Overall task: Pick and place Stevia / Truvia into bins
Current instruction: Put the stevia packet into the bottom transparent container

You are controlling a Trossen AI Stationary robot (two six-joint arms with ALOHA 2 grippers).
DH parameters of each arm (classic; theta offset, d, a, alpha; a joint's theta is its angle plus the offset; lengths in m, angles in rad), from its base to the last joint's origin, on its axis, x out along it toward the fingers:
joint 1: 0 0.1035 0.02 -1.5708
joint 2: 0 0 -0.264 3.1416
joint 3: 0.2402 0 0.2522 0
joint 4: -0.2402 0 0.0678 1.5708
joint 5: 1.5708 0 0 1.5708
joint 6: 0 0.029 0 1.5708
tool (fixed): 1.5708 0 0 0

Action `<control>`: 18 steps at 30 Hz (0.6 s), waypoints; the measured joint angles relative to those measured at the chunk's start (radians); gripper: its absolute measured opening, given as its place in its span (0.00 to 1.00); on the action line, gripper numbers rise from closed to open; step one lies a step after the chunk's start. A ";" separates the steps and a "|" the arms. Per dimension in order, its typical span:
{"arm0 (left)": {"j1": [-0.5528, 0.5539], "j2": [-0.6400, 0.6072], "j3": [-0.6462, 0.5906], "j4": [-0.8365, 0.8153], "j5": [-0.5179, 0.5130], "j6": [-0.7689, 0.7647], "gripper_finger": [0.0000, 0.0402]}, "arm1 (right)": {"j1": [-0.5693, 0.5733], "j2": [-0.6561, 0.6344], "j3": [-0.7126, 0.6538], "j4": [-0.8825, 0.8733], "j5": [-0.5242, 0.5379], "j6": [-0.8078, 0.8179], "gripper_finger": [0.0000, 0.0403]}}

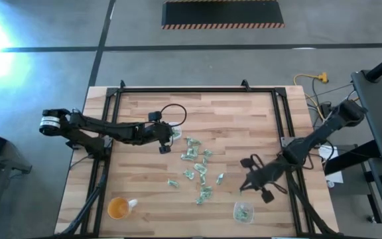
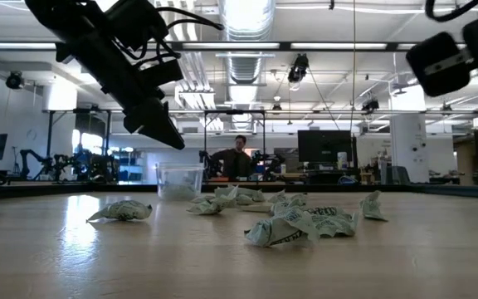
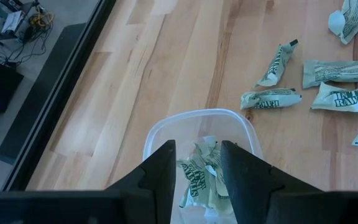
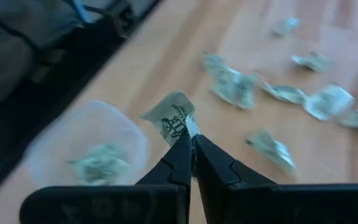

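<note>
Two clear bins on the wooden table (image 1: 244,109): one (image 3: 197,127) toward the far edge, left of centre, holding several packets (image 3: 197,177), directly under the left gripper (image 3: 197,168), fingers parted, empty. Other bin (image 4: 82,149) near the front right corner, some packets inside. Right gripper (image 4: 191,138) beside it, clamped on one packet (image 4: 171,117). Loose packets (image 1: 196,166) mid-table. Orange-tinted cup (image 1: 118,208) near the front left corner.
</note>
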 joint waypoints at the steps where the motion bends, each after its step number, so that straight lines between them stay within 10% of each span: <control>1: 0.000 0.000 0.000 0.000 0.000 0.000 0.28 | 0.018 0.003 0.000 0.012 0.000 0.006 0.02; 18: 0.000 0.000 -0.001 0.000 0.000 -0.023 0.28 | 0.160 0.200 0.014 0.253 -0.018 0.049 0.02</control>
